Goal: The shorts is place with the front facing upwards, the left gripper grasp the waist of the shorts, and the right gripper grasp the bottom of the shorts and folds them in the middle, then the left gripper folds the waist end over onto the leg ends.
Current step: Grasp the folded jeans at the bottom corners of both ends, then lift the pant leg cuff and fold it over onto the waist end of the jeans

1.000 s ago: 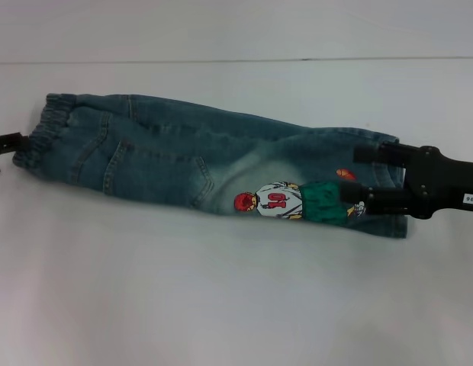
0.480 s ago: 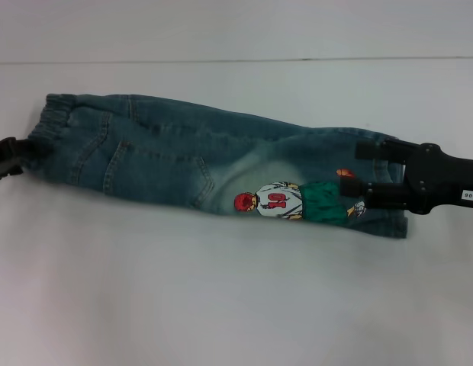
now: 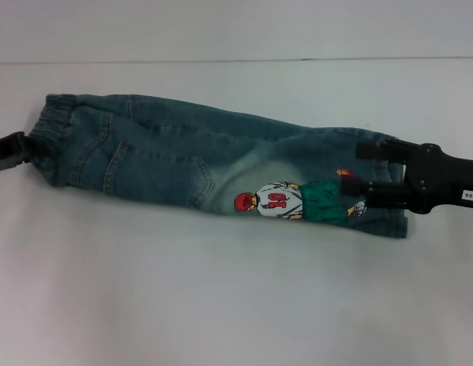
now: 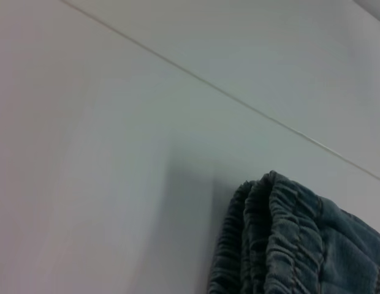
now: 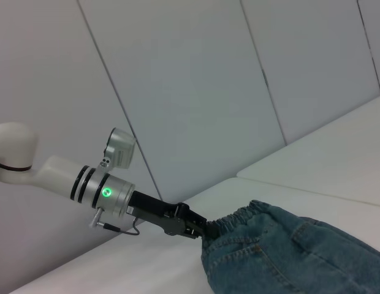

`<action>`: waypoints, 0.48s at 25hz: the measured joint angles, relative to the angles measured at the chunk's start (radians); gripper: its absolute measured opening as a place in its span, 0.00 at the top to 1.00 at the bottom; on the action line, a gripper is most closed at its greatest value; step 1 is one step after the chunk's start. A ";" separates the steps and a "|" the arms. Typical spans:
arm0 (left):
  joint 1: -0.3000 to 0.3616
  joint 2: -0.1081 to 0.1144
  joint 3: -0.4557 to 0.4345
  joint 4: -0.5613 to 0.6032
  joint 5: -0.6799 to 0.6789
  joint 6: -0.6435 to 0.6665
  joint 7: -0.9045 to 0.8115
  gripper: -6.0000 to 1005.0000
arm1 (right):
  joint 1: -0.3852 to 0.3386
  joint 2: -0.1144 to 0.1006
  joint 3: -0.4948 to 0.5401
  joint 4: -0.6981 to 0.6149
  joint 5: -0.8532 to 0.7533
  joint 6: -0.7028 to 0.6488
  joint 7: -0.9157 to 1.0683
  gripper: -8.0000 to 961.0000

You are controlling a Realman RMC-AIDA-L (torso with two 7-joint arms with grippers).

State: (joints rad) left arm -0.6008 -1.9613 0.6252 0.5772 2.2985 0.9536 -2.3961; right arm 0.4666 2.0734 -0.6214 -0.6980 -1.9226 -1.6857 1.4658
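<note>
Left gripper point(image 3: 23, 146) has closed in to the waist point(image 3: 49, 122), grip apparently not shut | right gripper point(image 3: 360, 169) stays spread over leg ends point(image 3: 397, 210) | shorts point(image 3: 206, 164) already halved; waist-over fold next.

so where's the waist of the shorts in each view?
Head view: the waist is at the picture's left end of the shorts, with the left gripper at it.
Left wrist view: ruched band low in frame.
Right wrist view: band at lower centre, met by the left gripper.
Shared landmark: the gathered elastic.
</note>
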 joint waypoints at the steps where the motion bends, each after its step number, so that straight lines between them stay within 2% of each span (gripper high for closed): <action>1: 0.000 -0.001 0.000 0.001 0.000 0.000 0.000 0.54 | 0.000 0.000 0.000 0.000 0.000 0.001 0.000 0.01; 4: 0.000 -0.002 -0.001 0.003 0.000 0.001 0.002 0.66 | 0.001 0.000 0.000 0.000 0.000 0.003 0.001 0.01; 7: 0.000 -0.009 -0.005 0.010 -0.006 0.011 0.018 0.88 | 0.001 0.001 0.000 0.000 0.000 0.012 0.001 0.01; 12: 0.013 -0.029 -0.009 0.054 -0.048 0.055 0.056 0.90 | 0.005 0.001 -0.005 0.012 -0.004 0.023 -0.004 0.01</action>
State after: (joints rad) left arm -0.5880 -1.9906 0.6163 0.6310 2.2508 1.0091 -2.3405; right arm 0.4712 2.0745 -0.6262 -0.6863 -1.9265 -1.6627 1.4614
